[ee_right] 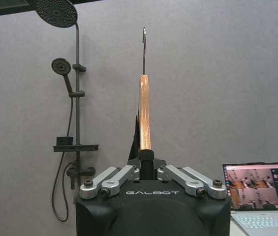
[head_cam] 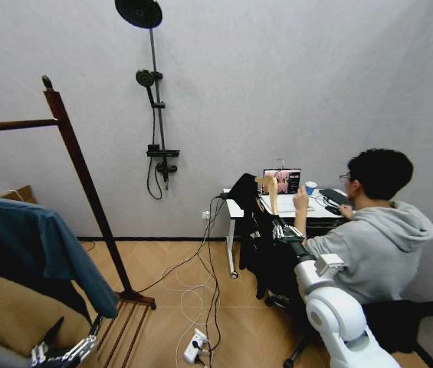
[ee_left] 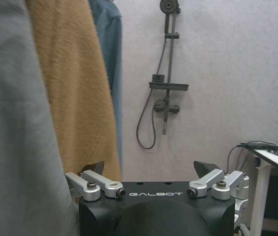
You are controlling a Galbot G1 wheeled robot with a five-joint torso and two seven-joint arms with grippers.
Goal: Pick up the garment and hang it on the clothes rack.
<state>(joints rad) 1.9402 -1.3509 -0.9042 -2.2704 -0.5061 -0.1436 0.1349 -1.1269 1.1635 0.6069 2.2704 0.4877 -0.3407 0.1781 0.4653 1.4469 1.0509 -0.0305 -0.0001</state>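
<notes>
Garment (head_cam: 256,238) hangs off the desk side, my right gripper (ee_right: 146,158) clenched on its hanger (ee_right: 144,113) so the hook stays upright for the rack (head_cam: 86,184); left gripper (ee_left: 148,172) idles released by hung clothes.

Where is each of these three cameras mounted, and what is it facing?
Head view: high on the robot, facing the clothes rack, shower pole and desk; right arm holds the garment up.
Left wrist view: behind the open left gripper, beside hanging clothes.
Right wrist view: behind the right gripper, shut on the hanger.
All share the shower pole.
</notes>
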